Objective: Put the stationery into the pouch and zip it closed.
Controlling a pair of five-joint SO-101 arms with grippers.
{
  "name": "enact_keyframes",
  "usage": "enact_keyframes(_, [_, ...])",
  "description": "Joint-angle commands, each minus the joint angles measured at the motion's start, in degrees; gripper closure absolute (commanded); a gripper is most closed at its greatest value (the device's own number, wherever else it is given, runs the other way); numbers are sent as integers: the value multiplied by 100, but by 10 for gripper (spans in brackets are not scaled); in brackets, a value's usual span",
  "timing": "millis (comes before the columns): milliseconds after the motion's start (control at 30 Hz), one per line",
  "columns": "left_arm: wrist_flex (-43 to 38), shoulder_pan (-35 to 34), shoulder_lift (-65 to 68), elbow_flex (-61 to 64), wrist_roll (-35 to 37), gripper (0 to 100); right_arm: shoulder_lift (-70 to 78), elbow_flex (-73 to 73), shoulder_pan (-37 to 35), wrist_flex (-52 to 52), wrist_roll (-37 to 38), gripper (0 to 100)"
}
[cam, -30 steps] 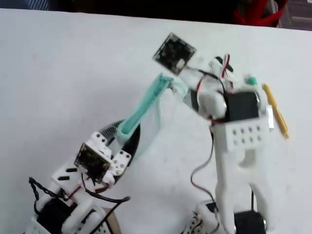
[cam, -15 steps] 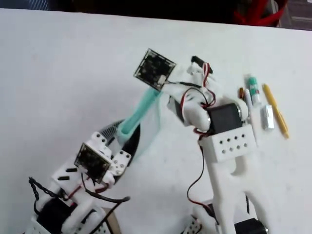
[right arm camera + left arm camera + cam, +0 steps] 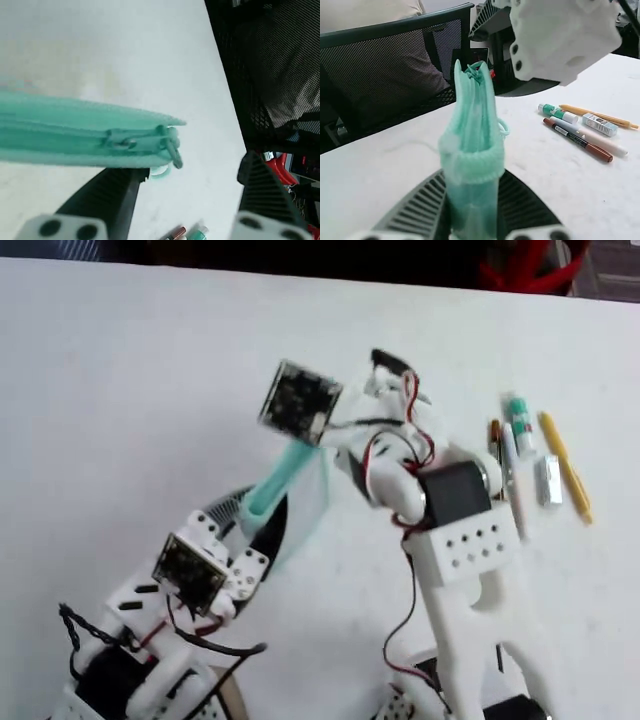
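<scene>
Pouch point(image 3: 472, 145) stands clamped in left gripper point(image 3: 472, 220), pens point(image 3: 577, 140) lying outside.

Left gripper point(image 3: 258, 508) clamped on pouch point(image 3: 472, 125), arm extended forward-right. Right gripper point(image 3: 195, 165) jaws spread, arm angled toward the left arm.

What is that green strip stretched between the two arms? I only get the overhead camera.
Observer: It's a soft green pouch with a zipper along its edge. One end is clamped in the left jaws.
Operator: Is the other arm gripping it too?
Observer: No. The right jaws are open, and the zipper pull at the pouch's tip sits just ahead of them, untouched.
Operator: That arm covers some pens. Where do they lie?
Observer: On the table, outside the pouch. A brown pen and a white pen lie side by side, next to a green-capped tube.
</scene>
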Motion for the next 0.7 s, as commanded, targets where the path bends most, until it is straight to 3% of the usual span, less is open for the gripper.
enact_keyframes(0, [0, 13, -4, -26, 44, 976, -418, -79, -180, 277, 325, 721])
enact_keyframes(267, [0, 13, -4, -26, 53, 976, -119, -70, -303, 277, 378, 731])
enact_keyframes(667, [0, 13, -4, -18, 53, 976, 321, -97, -13, -31, 1125, 889])
